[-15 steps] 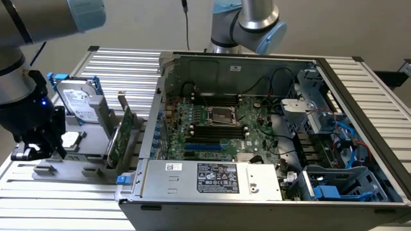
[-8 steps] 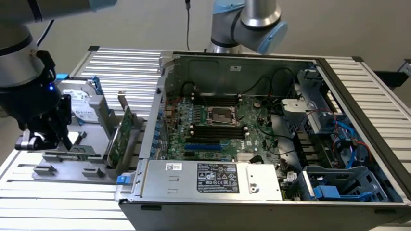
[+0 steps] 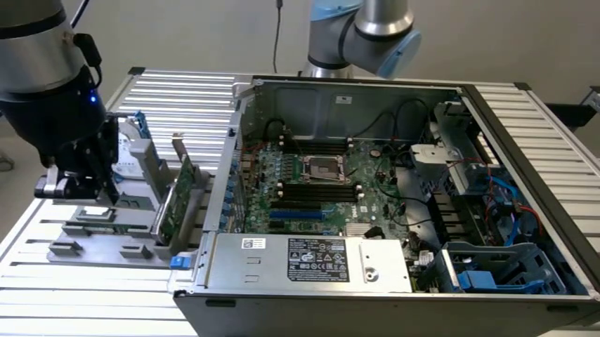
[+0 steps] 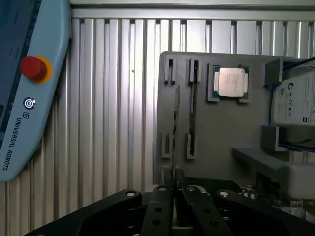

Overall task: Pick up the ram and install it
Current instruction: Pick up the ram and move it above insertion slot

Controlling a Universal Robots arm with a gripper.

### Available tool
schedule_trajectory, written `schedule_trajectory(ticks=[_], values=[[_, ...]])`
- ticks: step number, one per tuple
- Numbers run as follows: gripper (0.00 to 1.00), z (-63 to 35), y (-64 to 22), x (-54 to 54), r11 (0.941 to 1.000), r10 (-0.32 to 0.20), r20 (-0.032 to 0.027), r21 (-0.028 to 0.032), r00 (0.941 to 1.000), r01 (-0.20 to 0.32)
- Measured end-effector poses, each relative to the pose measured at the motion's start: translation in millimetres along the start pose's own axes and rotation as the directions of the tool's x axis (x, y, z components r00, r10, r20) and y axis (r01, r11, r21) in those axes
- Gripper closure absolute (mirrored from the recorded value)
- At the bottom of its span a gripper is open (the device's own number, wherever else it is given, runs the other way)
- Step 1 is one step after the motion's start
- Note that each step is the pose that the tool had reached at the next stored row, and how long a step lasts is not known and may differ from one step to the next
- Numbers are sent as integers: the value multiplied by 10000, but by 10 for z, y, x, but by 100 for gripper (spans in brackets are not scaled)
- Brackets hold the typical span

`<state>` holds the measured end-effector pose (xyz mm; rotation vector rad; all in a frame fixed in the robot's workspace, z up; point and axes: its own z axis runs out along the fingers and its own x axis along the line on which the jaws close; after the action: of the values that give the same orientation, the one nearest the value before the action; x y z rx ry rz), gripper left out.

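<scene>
The ram [image 4: 175,123] shows edge-on as a thin green stick running along the left slot of the grey holder [image 4: 221,137]. My gripper [image 4: 173,184] is shut on its middle, the two black fingers pressed close on either side of it. Whether the stick is clear of the slot I cannot tell. In the exterior view the gripper [image 3: 80,191] hangs just over the holder [image 3: 94,239] at that view's left, well away from the open computer case [image 3: 375,210]. The black memory slots [image 3: 319,188] lie on the motherboard beside the processor socket.
A processor chip [image 4: 231,82] and a silver hard drive [image 4: 295,105] sit on the holder. A green expansion card [image 3: 178,200] stands on the holder, at its side by the case. A teach pendant [image 4: 29,88] lies on the slatted table. A power supply [image 3: 310,260] fills the case's front.
</scene>
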<state>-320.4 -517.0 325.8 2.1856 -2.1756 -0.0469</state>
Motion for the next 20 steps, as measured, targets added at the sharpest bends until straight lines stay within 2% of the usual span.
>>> schedule_trajectory(ticks=[6,12,20], values=[[86,-286,-235,6,10000,-18,-1,-40,10000,18],[86,-564,-482,13,10000,-22,-1,-50,10000,22],[86,-855,-825,20,10000,-25,-1,-52,10000,25]])
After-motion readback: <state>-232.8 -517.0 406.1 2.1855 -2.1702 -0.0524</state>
